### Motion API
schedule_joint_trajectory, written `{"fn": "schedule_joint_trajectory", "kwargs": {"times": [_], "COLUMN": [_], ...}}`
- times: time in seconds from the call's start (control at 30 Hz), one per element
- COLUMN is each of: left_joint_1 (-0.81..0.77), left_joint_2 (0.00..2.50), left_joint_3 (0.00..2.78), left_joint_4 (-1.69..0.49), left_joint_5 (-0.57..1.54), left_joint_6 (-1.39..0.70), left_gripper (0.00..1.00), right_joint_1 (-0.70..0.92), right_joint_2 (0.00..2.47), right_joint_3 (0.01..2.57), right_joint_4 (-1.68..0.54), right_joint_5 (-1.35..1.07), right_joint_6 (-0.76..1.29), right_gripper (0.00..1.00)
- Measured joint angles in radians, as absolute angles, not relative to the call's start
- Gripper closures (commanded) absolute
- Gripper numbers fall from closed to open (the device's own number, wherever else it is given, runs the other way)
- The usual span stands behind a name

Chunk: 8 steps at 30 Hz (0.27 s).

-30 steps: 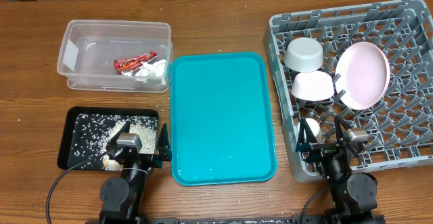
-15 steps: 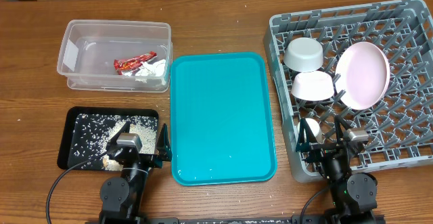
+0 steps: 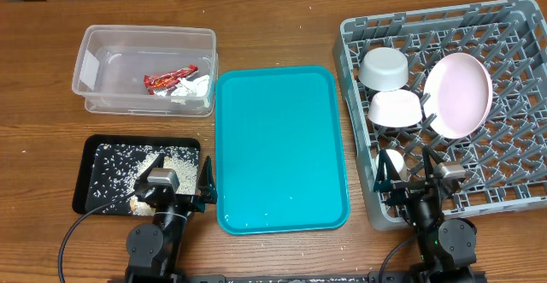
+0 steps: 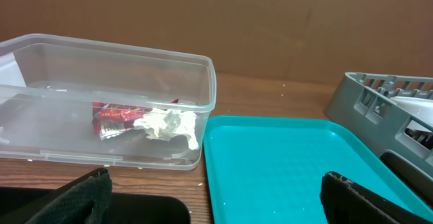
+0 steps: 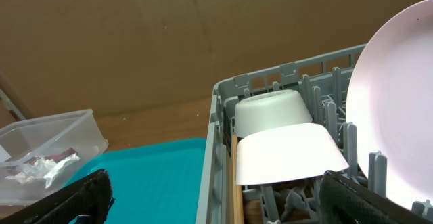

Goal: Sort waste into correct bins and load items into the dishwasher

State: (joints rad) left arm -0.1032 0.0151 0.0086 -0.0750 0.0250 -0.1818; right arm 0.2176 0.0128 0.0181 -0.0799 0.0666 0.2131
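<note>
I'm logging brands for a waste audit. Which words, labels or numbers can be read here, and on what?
None can be read.
The red snack wrapper in the clear tub shows pale marks, too blurred and crumpled to read.
No lettering shows on anything else.

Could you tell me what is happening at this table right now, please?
Nothing is being handled at this moment. Both arms sit at the near edge, the left pincer and right pincer open and holding nothing. The wrapper and tissue lie in the tub, and the rice is in the black tray. The far bowl, near bowl, plate and cup stand in the rack. The sorting looks about finished.
</note>
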Motion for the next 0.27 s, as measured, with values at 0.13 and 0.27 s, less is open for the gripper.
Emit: {"fn": "schedule_joint_trajectory", "kwargs": {"times": [0.13,0.27], "left_joint_1": [-0.104,-0.103], "left_joint_2": [0.015,0.015], "left_joint_3": [0.009,0.009], "left_joint_4": [-0.075,-0.075], "left_joint_5": [0.025,0.025], "left_joint_6": [-0.182,-0.182], "left_gripper": [0.0,0.0], "right_joint_1": [0.218,0.218], "right_joint_2": [0.013,0.013], "right_joint_3": [0.018,0.018], "right_joint_4": [-0.08,-0.08], "right_joint_5": [0.067,0.067], "right_joint_6": [0.213,0.213], "right_gripper": [0.0,0.0]}}
